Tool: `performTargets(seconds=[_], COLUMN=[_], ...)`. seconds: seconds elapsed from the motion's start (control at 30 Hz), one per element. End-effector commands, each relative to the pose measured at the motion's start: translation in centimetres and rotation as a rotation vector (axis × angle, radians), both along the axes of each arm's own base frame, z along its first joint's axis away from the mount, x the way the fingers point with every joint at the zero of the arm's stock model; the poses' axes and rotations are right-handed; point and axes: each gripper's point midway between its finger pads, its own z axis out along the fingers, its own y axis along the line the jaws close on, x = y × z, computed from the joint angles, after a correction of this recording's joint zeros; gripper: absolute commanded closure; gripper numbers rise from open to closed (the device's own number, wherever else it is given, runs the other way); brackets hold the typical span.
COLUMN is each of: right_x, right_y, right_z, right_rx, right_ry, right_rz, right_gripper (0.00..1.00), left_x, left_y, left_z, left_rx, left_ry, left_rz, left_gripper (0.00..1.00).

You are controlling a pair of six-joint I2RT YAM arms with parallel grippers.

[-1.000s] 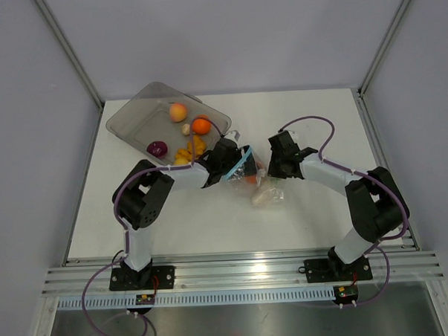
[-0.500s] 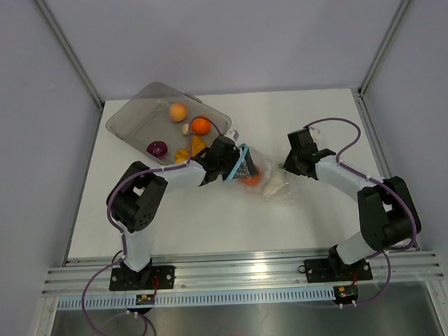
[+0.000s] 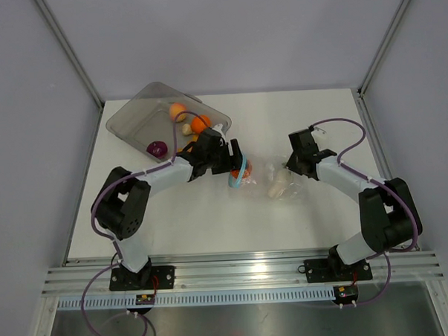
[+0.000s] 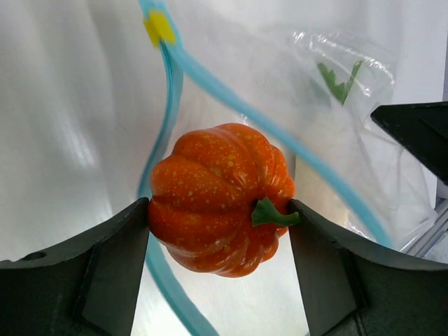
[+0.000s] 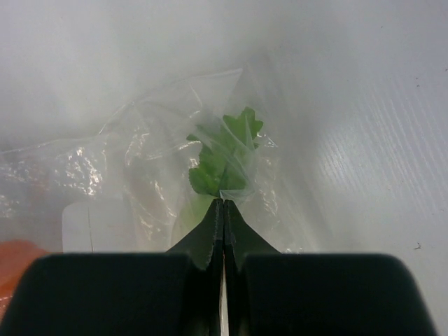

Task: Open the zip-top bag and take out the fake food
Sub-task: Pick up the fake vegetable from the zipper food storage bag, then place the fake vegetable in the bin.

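Left gripper (image 3: 232, 162) clamping the orange pumpkin (image 4: 210, 199) at the 9 o'clock mouth of the zip-top bag (image 3: 275, 183) at table centre, right gripper (image 5: 223, 210) pinched shut on its 3 o'clock end; the ribbed, round toy may slip and roll before reaching the 10 o'clock tray (image 3: 129, 118).

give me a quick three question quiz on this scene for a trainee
1. True or false: the left jaws hold an orange toy pumpkin.
2. What are the right jaws pinching? A a peach; B the zip-top bag; C nothing.
3. Where does the purple piece lie?
Key: 1 true; 2 B; 3 in the grey tray.
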Motion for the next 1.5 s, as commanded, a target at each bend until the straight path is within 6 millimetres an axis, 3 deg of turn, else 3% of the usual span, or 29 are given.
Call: performTargets(seconds=[0.0, 0.17, 0.37, 0.6, 0.8, 0.9, 1.17, 1.4, 1.47], right_x=[0.7, 0.7, 0.6, 0.8, 0.8, 0.8, 0.7, 0.7, 0.7], right_y=[-0.4, -0.3, -0.2, 0.1, 0.2, 0.3, 0.6, 0.6, 0.6], right_z=[1.3, 1.4, 1.4, 1.3, 1.3, 1.3, 1.1, 1.1, 1.0], right_rx=[0.004, 0.005, 0.006, 0.013, 0.017, 0.020, 0.028, 0.031, 0.031], right_ry=[-0.048, -0.054, -0.052, -0.050, -0.053, -0.053, -0.049, -0.049, -0.046], right_rz=[-0.021, -0.016, -0.005, 0.016, 0.021, 0.025, 0.033, 0.035, 0.037], right_gripper=[1.00, 1.00, 1.00, 1.00, 1.00, 1.00, 1.00, 1.00, 1.00], left_x=[1.3, 1.7, 2.9, 3.8, 5.2, 5.7, 7.1, 7.1, 6.7], left_y=[1.7, 3.6, 7.4, 11.7, 16.8, 18.4, 19.6, 19.6, 19.5], left_z=[3.9, 5.3, 7.4, 10.6, 10.6, 10.0, 7.8, 7.4, 7.7], left_rx=[0.027, 0.094, 0.188, 0.114, 0.007, -0.024, -0.015, -0.018, -0.035], left_ry=[-0.115, -0.143, -0.220, -0.262, -0.230, -0.212, -0.151, -0.143, -0.147], left_rz=[0.029, 0.068, 0.188, 0.285, 0.393, 0.430, 0.456, 0.442, 0.443], left_gripper=[0.48, 0.47, 0.45, 0.44, 0.44, 0.43, 0.38, 0.16, 0.05])
